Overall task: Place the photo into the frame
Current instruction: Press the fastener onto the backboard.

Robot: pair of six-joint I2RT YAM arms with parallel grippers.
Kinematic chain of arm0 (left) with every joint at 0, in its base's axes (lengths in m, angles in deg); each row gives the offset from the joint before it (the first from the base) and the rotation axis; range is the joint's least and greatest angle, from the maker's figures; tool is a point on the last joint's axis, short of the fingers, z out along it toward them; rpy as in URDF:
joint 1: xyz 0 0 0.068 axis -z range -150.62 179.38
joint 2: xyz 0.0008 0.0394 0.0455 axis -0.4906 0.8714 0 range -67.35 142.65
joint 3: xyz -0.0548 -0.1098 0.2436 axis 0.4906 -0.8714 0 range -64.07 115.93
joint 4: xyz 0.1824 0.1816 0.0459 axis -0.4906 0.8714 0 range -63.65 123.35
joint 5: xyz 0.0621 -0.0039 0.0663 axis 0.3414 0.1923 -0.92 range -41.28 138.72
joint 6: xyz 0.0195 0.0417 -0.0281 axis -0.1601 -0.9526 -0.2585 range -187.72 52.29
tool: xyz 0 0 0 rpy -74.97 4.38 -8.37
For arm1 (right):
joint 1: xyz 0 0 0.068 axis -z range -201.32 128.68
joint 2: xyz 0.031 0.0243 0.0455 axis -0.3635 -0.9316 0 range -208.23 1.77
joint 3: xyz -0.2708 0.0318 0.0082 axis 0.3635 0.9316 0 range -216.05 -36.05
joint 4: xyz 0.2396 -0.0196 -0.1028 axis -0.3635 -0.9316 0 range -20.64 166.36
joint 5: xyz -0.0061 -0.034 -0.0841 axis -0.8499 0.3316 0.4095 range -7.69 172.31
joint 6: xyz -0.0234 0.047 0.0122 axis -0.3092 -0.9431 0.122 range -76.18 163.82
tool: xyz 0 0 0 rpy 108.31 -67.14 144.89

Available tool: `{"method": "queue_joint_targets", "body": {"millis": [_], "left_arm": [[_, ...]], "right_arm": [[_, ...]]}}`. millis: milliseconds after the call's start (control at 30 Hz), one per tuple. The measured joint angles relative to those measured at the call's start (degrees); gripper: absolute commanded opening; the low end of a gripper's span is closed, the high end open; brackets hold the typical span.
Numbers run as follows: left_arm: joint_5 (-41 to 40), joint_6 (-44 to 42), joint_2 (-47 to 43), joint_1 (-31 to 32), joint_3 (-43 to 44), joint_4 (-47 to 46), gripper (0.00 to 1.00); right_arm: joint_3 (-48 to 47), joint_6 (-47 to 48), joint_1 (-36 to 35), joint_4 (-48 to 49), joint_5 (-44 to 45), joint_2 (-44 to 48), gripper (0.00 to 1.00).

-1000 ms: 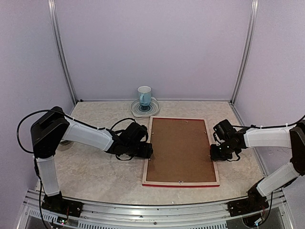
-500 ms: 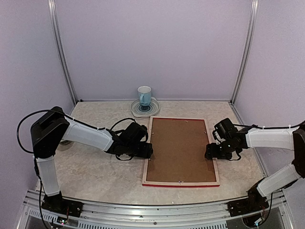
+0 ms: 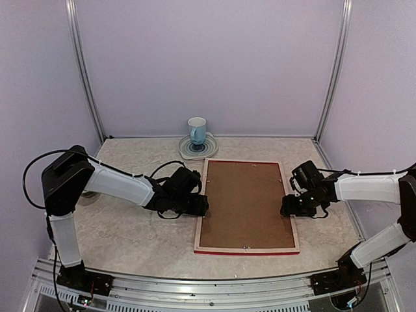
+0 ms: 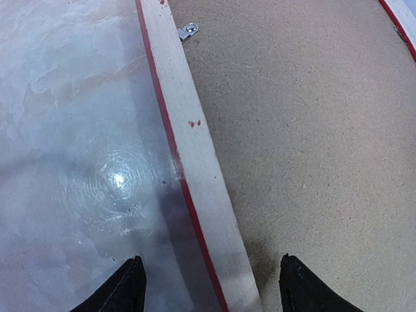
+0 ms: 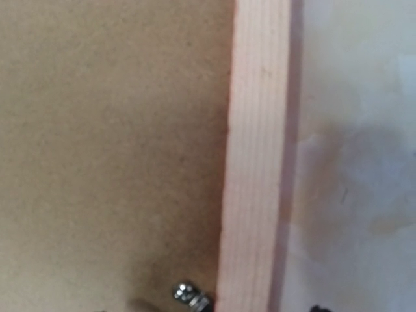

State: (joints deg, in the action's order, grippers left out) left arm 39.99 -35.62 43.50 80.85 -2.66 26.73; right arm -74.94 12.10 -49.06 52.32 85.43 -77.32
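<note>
The frame (image 3: 247, 249) lies face down mid-table, pale wood reverse up and red edges showing, with a brown backing board (image 3: 246, 205) filling it. The photo is hidden. My left gripper (image 3: 203, 207) is at the frame's left rail. In the left wrist view the left gripper (image 4: 211, 289) stands open, its dark fingertips (image 4: 127, 289) straddling the rail (image 4: 188, 136). My right gripper (image 3: 286, 209) hovers over the right rail (image 5: 257, 162). Only slivers of its tips show, far apart, at the bottom of the right wrist view.
A white-and-blue mug (image 3: 197, 130) stands on a round coaster (image 3: 197, 149) beyond the frame's far left corner. Small metal tabs (image 4: 188, 30) (image 5: 192, 296) sit at the backing board's edges. Purple walls enclose the marble-look table (image 3: 130, 234).
My right gripper has opened at the frame's right rail. The left arm and the frame have stayed put.
</note>
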Motion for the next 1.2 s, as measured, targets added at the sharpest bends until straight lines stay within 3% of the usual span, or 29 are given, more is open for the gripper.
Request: {"method": "queue_joint_targets", "body": {"millis": [400,800,1067,1200], "left_arm": [[0.0,0.0,0.0,0.0,0.0,0.0,0.7],[0.8,0.0,0.0,0.0,0.7,1.0,0.7],[0.9,0.0,0.1,0.0,1.0,1.6,0.7],[0.9,-0.1,0.1,0.0,1.1,1.7,0.7]], "right_arm": [[-0.7,1.6,0.2,0.7,0.9,-1.9,0.48],[-0.7,2.8,0.9,1.1,1.6,-2.9,0.25],[-0.7,3.4,1.1,1.0,2.0,-2.9,0.21],[-0.8,3.6,1.2,0.8,2.0,-2.9,0.26]]}}
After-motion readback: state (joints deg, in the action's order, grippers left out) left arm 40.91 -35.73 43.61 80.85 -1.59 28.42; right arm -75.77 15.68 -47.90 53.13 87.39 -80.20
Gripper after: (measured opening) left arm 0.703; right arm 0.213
